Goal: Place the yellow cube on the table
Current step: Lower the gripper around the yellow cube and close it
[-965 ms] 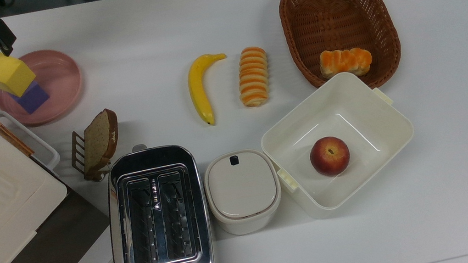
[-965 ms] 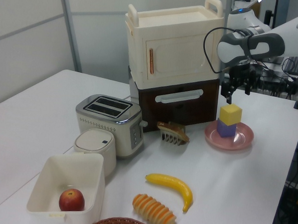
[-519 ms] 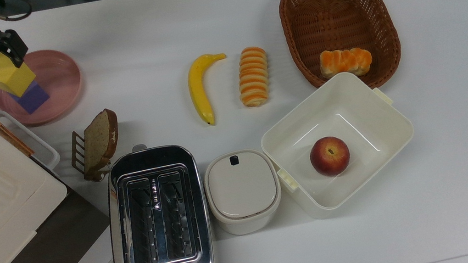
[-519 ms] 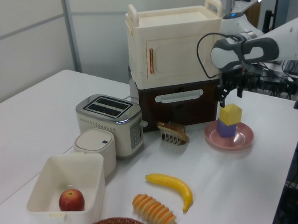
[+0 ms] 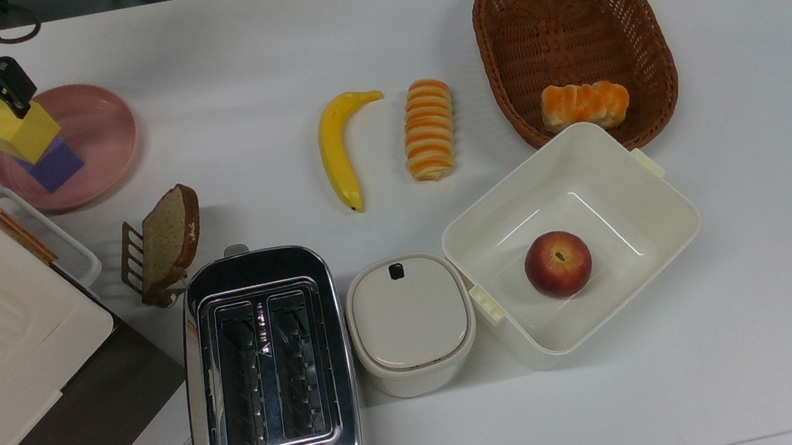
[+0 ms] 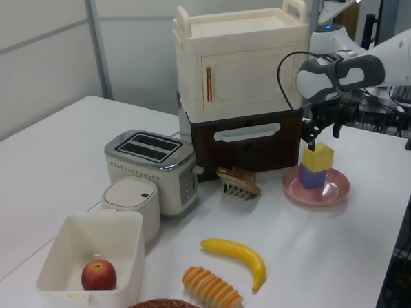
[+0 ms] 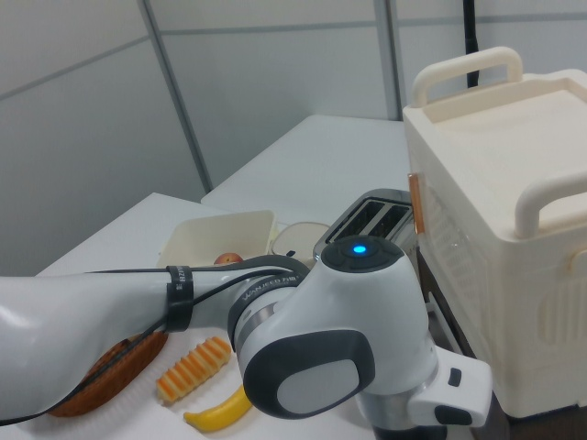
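Top view, gripper: the black two-finger gripper (image 5: 2, 81) sat at the upper left corner, directly over the stacked cubes; one finger tip overlapped the upper edge of the yellow block. The fingers were spread and not closed on anything.
Left view, gripper: the gripper (image 6: 322, 132) hung just above the top face of the yellow block, below the white and grey wrist housing.
Task object: the plain matte yellow cube (image 5: 15, 129) stood upright on top of the smaller purple cube (image 5: 55, 165); in the left view the yellow cube (image 6: 317, 158) rested squarely on the purple cube (image 6: 312, 178).
Support: both cubes stood on the round pink plate (image 5: 104, 136), toward the top view's left side of it.
Table: the large white matte tabletop (image 5: 226, 83) carried the plate and all other items.
Near items: a cream and brown cabinet with handles (image 6: 237, 80) stood just beside the plate; a slice of brown bread in a small rack (image 5: 163, 241) lay below the plate in the top view.
Middle items: a chrome two-slot toaster (image 5: 268, 375), a white lidded container (image 5: 411, 322), a yellow banana (image 5: 338, 149) and a striped orange bread roll (image 5: 427, 128).
Far items: an open white box (image 5: 646, 216) holding a red apple (image 5: 558, 263), and a brown wicker basket (image 5: 567, 0) holding an orange bun (image 5: 585, 105).
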Action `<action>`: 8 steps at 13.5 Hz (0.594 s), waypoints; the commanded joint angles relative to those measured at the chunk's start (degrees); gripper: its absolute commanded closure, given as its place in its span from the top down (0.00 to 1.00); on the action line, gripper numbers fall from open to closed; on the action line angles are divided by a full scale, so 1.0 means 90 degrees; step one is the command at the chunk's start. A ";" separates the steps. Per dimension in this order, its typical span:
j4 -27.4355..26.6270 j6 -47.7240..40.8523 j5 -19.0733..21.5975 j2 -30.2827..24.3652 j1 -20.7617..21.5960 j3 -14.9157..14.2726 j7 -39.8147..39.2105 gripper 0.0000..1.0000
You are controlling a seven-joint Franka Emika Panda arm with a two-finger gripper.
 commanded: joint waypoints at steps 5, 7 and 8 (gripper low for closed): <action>-0.0189 0.0209 0.0149 -0.0079 -0.0078 0.0252 -0.0170 1.00; -0.0189 0.0228 0.0149 -0.0011 -0.0107 0.0273 -0.0170 1.00; -0.0189 0.0296 0.0149 0.0009 -0.0117 0.0273 -0.0170 1.00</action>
